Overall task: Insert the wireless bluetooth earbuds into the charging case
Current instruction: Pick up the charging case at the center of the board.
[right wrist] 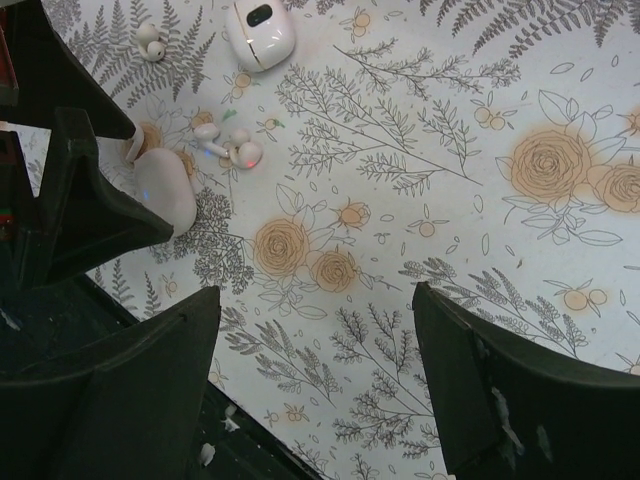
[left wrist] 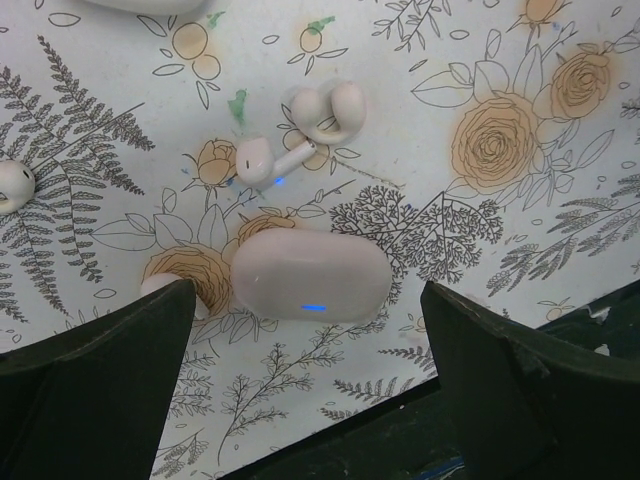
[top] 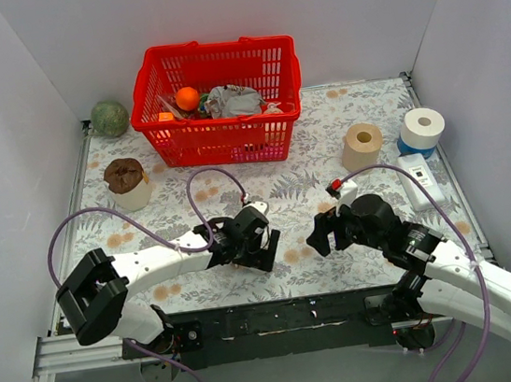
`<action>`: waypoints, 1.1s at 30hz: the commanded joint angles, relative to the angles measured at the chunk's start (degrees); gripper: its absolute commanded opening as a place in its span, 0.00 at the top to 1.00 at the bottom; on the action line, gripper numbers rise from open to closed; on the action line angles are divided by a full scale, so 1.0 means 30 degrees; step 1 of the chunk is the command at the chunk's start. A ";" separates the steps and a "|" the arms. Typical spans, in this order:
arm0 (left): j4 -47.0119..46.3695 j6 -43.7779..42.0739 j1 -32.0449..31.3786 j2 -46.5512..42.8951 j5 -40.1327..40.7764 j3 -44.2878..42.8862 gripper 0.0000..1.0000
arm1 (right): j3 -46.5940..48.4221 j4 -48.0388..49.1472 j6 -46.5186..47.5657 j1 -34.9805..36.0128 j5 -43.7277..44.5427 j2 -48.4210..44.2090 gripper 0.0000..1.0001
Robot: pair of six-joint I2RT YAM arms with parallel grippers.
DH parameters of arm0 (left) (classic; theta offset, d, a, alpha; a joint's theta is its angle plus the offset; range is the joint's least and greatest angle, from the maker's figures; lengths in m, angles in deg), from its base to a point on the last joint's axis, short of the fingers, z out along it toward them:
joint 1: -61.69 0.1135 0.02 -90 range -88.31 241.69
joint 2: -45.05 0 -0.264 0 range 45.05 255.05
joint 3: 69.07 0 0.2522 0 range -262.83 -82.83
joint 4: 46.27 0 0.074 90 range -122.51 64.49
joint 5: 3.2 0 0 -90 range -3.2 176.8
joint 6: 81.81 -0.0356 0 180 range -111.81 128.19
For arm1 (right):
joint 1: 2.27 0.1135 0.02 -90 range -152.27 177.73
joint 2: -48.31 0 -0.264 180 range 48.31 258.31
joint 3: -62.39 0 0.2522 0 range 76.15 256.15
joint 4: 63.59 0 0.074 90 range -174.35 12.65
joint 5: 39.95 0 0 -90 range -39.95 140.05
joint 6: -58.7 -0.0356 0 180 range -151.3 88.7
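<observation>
In the left wrist view a closed white oval charging case with a blue light lies on the flowered cloth, just beyond my open left gripper. A white stemmed earbud and a white ring-shaped earbud lie past it. Another white earbud sits at the left edge. The right wrist view shows the same case between the left fingers, the earbuds beside it, and a closed white case farther off. My right gripper is open and empty over bare cloth. In the top view both grippers, left and right, hang near the front edge.
A red basket with clutter stands at the back. A green ball, a brown-topped cup, a tan roll, a white roll and a white flat device stand around. The table's front edge is close behind both grippers.
</observation>
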 commanded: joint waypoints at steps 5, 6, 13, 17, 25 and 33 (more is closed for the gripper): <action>0.0253 -0.1333 -0.0135 0.0498 0.0656 -0.0739 0.02 | -0.0175 -0.0580 -0.0187 0.0011 0.0156 -0.0695 0.15; 0.0224 -0.1391 -0.0164 0.0585 0.0685 -0.0738 0.02 | -0.0175 -0.0580 -0.0216 -0.0017 0.0155 -0.0695 0.15; -0.0274 -0.2124 -0.0311 0.0820 0.0363 -0.0709 0.05 | -0.0205 -0.0493 -0.0217 -0.0017 0.0009 -0.0608 0.15; -0.0597 -0.2475 -0.0428 0.0995 0.0012 -0.0738 0.06 | -0.0205 -0.0434 -0.0246 -0.0017 -0.0021 -0.0432 0.15; -0.0597 -0.2681 -0.0633 0.2051 0.0011 -0.0738 0.16 | 0.0000 -0.0580 -0.0158 -0.0018 0.0097 -0.0344 0.15; -0.0539 -0.2652 -0.0721 0.2256 -0.0164 -0.0534 0.28 | -0.0029 -0.0522 -0.0216 0.0012 0.0126 -0.0314 0.16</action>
